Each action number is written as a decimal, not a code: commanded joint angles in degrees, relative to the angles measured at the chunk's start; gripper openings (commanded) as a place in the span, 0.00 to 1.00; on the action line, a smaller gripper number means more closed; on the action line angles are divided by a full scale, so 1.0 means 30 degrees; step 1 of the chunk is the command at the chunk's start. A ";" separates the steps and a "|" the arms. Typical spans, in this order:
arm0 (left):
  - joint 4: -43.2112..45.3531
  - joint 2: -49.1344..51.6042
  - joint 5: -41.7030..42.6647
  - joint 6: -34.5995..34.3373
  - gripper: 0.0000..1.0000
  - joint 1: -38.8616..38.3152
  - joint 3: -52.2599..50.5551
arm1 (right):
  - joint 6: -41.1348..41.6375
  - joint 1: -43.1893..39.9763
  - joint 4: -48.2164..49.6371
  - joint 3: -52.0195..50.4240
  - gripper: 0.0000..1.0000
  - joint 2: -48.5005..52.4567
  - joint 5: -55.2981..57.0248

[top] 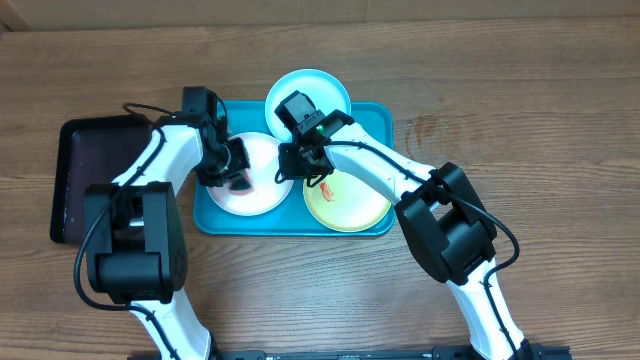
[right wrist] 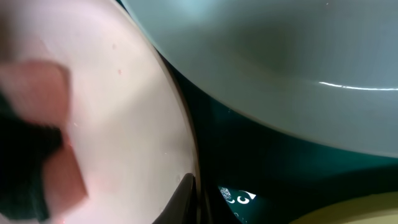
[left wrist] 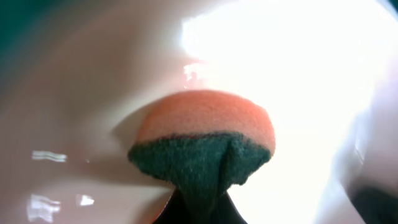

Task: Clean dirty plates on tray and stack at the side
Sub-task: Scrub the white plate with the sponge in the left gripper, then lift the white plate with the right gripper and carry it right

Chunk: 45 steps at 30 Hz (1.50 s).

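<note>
Left gripper (left wrist: 194, 208) is clamped on a sponge (left wrist: 205, 130), pinching its dark green scouring side so that the orange foam bulges forward, and the sponge is pressed down onto the glossy inside of the white plate (left wrist: 298, 56), which lies directly under this claw in the left part of the tray (top: 378, 118). Just beside it, the right gripper (top: 300, 160) sits at the same plate's right rim; the right wrist view shows one dark finger at that edge, and the jaws are closed on the rim. As a judgement, the chief risk lies here: if that hold on the rim is loose or missing, the sponge's sideways push could slide or tip the white plate against its neighbours, and a hard scrub could drag the sponge out of its narrow pinch. The two claws work close together, so a wide stroke might bump one into the other. Beyond the right gripper, the yellow-green plate (top: 350, 205) lies in the tray's right part with a red-orange smear (top: 325, 187) on it, and the light blue plate (top: 335, 90) sits farther back, overhanging the tray's far rim, where a nudge could push it off. A black tray (top: 85, 170) rests to the left on the wooden table (top: 560, 120)
</note>
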 commanded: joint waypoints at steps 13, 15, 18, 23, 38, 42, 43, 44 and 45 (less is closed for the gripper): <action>-0.2929 0.1020 -0.0699 0.2339 0.04 0.0765 0.2331 | -0.1064 0.0029 -0.1137 0.1756 0.04 0.0102 -0.0219; -0.3920 0.0568 -0.2419 0.1486 0.04 0.1421 0.3810 | -0.1071 0.0029 -0.1530 0.2433 0.04 0.0066 -0.0044; -0.4736 -0.0488 -0.4306 0.0386 0.04 0.2484 0.5472 | -0.1588 0.0036 -0.1851 0.3322 0.04 -0.0007 -0.0022; -0.4779 -0.2820 -0.5042 -0.0714 0.04 0.4889 0.6929 | -0.3118 0.0219 -0.3031 0.5639 0.04 -0.0102 0.0991; -0.5945 -0.3555 -0.3606 -0.2040 0.04 1.1912 0.7009 | -1.2400 0.4306 -0.3869 0.9945 0.04 -0.0102 2.0108; -0.5931 -0.3417 -0.3694 -0.2033 0.04 1.2189 0.7002 | -1.4943 0.5559 -0.2521 0.9945 0.04 -0.0102 2.2782; -0.5931 -0.3417 -0.3694 -0.2033 0.04 1.2189 0.7002 | -1.5489 0.5850 -0.2004 0.9945 0.04 -0.0102 2.3489; -0.5923 -0.3417 -0.3694 -0.2033 0.04 1.2189 0.7002 | -1.5854 0.6018 -0.1617 0.9945 0.04 -0.0102 2.3875; -0.5916 -0.3417 -0.3694 -0.2033 0.04 1.2189 0.7002 | -1.6466 0.6215 -0.1056 0.9945 0.04 -0.0102 2.4261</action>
